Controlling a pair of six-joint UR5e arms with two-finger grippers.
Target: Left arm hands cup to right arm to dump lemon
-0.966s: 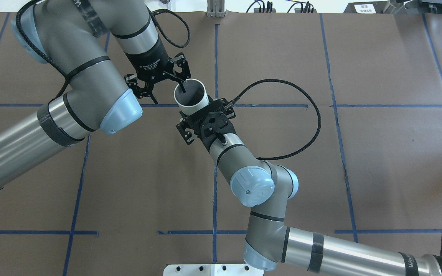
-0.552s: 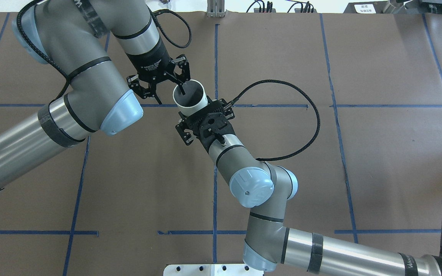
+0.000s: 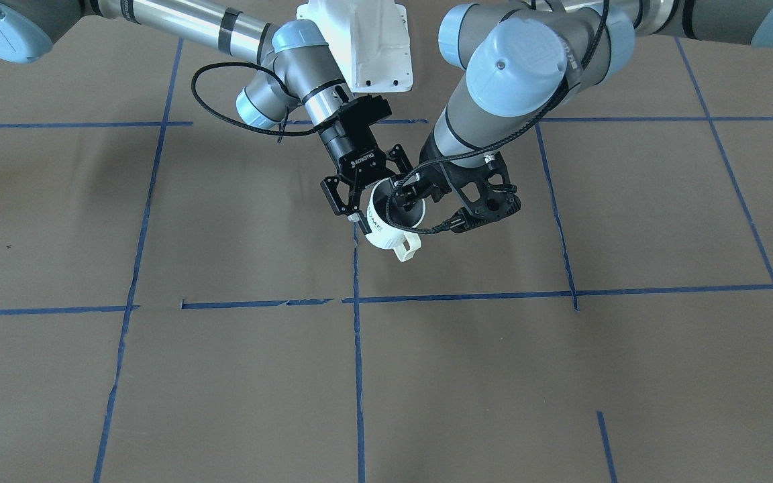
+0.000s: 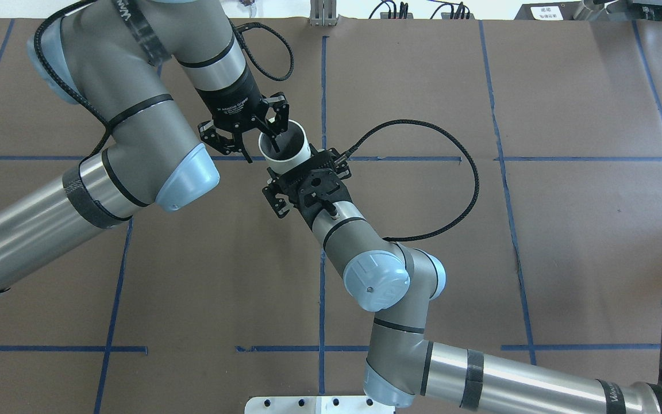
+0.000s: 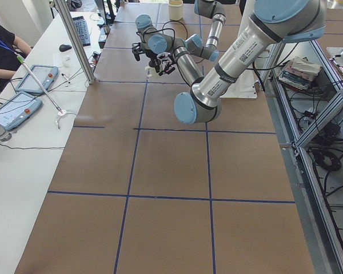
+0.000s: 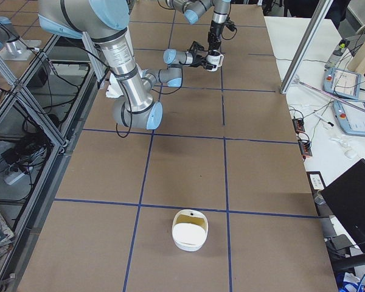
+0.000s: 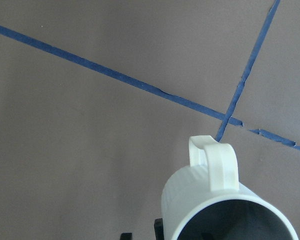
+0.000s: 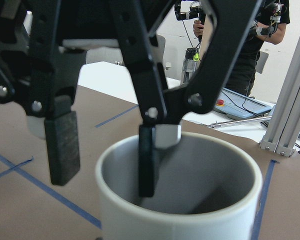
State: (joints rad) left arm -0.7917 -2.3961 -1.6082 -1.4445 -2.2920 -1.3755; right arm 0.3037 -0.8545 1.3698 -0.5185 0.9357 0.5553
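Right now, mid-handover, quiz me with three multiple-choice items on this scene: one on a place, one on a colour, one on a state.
1. Where is one finger of the left hand? A inside the cup; B under the cup; C far from the cup.
2. The cup's outer wall is: A blue; B off-white; C black.
3. The left hand is: A open; B shut on the rim; C out of view.
Answers: 1 A, it dips below the rim; 2 B, the wall shows pale; 3 A, its outer pad stands clear of the wall.
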